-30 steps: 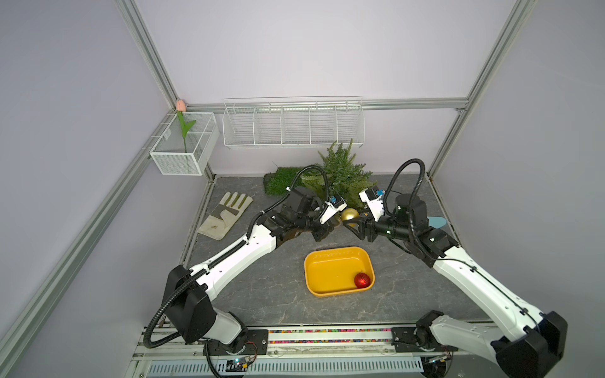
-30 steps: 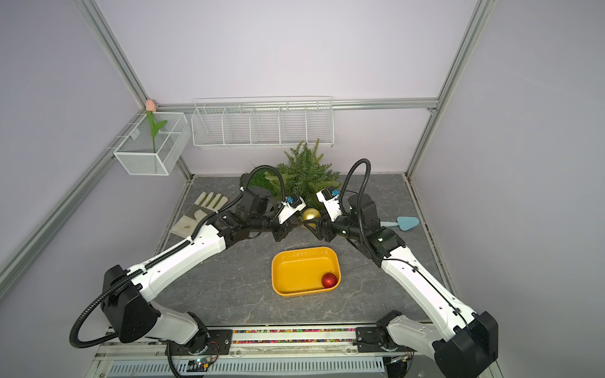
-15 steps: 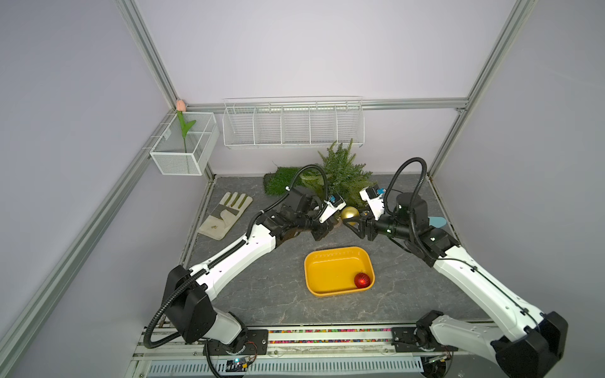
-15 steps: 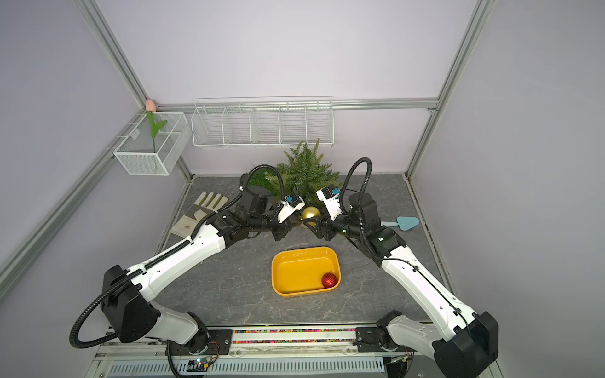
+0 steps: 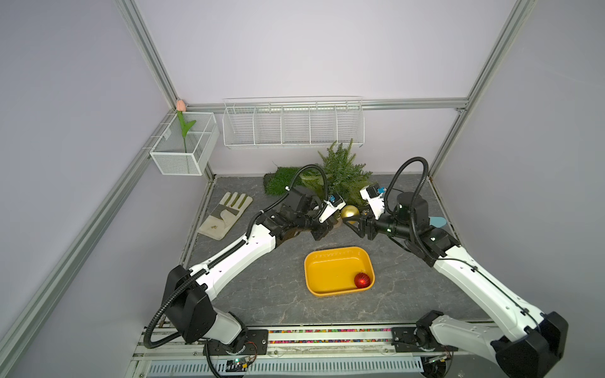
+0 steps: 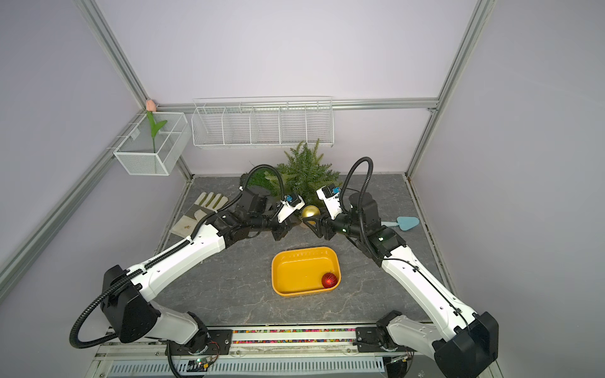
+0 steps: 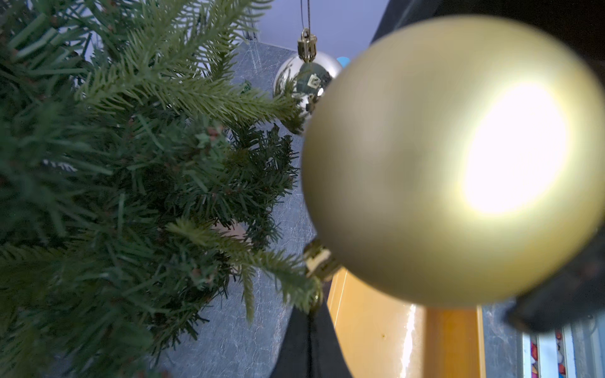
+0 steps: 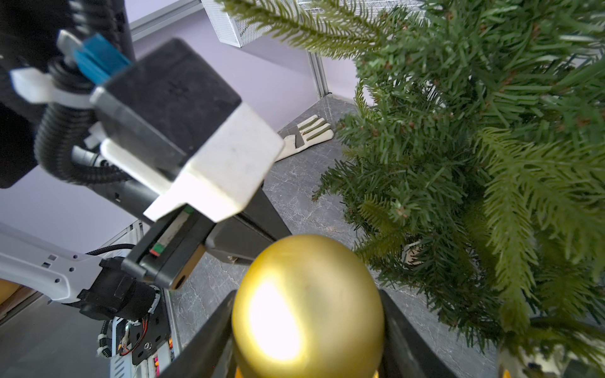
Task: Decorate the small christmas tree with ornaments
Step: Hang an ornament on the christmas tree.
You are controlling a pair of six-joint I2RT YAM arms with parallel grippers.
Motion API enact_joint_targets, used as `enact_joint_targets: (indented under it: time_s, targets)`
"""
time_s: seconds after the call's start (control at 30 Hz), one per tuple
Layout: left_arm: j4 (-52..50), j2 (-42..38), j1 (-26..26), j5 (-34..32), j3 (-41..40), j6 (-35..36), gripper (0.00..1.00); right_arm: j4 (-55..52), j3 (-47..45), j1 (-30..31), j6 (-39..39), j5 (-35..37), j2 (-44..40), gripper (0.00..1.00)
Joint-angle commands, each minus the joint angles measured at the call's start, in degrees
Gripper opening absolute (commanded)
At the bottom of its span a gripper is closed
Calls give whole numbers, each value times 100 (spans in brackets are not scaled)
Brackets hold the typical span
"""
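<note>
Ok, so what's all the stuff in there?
table: 1, grey, under everything.
small christmas tree: 1, green, back of the table.
matte gold ornament: 1, gold, held beside the tree.
shiny silver ornament: 1, silver, hanging by its string at the tree.
yellow tray: 1, yellow, front of the table.
red ornament: 1, red, in the yellow tray.
grass mat: 1, green, beside the tree.
glove: 1, cream and green, table's left.
mesh box: 1, white, left wall.
tulip: 1, pink, in the mesh box.
wire basket: 1, white, back wall.
small tool: 1, light blue, table's right.
left gripper: 1, black, shut on the matte gold ornament's loop.
right gripper: 1, black, shut on the matte gold ornament.
</note>
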Motion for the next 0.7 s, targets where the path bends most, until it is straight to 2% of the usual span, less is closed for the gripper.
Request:
enact_joint_targets:
  time_s: [0.0,0.47,0.67]
  targets:
    - [115,-108,66,12,132,-89,0,226,163,-19,-79,-122,63,24]
    - [287,-170,180,196,-76,-228,0,288,401,-16,-65,-390,421,24]
    - [300,-144,228,174,-103,-322,0,-63,571,-16,-92,132,595,21]
